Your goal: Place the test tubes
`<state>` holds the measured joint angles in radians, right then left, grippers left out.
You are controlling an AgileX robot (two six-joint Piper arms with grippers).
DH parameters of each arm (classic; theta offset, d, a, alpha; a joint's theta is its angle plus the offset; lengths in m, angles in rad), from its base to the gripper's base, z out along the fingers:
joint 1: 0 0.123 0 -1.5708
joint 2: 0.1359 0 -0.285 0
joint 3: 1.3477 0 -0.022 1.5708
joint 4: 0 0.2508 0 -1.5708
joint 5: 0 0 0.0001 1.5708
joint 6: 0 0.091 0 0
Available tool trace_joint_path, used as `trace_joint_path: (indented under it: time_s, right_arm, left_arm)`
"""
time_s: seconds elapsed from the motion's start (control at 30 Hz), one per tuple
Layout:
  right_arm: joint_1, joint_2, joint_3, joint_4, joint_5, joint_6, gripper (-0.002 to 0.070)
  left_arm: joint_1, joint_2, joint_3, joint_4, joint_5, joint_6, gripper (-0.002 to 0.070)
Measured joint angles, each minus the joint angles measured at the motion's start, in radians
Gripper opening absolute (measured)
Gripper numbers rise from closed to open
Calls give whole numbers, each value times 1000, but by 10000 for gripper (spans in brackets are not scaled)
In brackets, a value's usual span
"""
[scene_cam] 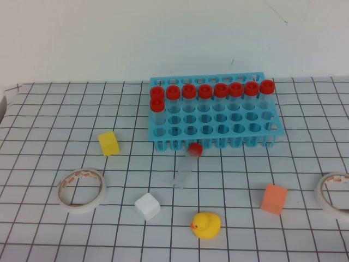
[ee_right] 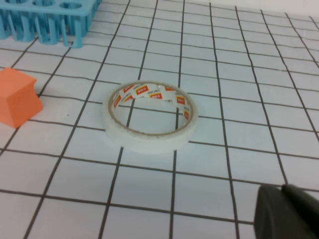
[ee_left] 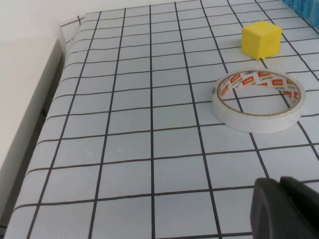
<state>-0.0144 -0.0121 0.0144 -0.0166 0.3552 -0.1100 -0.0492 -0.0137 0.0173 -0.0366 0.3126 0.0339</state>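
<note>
One test tube [scene_cam: 184, 166] lies loose at the centre of the frame, its red cap [scene_cam: 194, 148] just beside the front edge of the blue rack [scene_cam: 207, 80]. Nine capped tubes [scene_cam: 220, 90] are already seated. Pick-up is judged not yet begun; a descent and a grasp across the tube's body are called for. Neither arm appears in the high view. The left gripper [ee_left: 283, 199], pressed together, is held low near the left tape roll [ee_left: 256, 99]. The right gripper [ee_right: 285, 201], likewise closed, is held near the right tape roll [ee_right: 149, 119].

Ten test tubes [scene_cam: 183, 166]; one rack [scene_cam: 218, 143]; two tape rolls [scene_cam: 82, 190]; three cubes [scene_cam: 108, 143]; one duck [scene_cam: 206, 225].
</note>
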Motion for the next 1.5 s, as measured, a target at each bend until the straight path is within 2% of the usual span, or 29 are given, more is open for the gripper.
trace_joint_path:
  time_s: [1.03, 1.17, 1.3, 1.5]
  right_arm:
    - [0, 0, 0, -2, 0, 0, -1]
    - [0, 0, 2, -2, -14, 0, -1]
    - [0, 0, 13, -2, -105, 0, -1]
    - [0, 0, 13, -4, -504, 0, -1]
  left_arm:
    - [0, 0, 0, 8, -9, 12, -3]
    - [0, 0, 2, 10, -103, 12, -2]
    - [0, 0, 2, 10, -313, 14, -3]
    - [0, 0, 2, 10, -621, 14, -2]
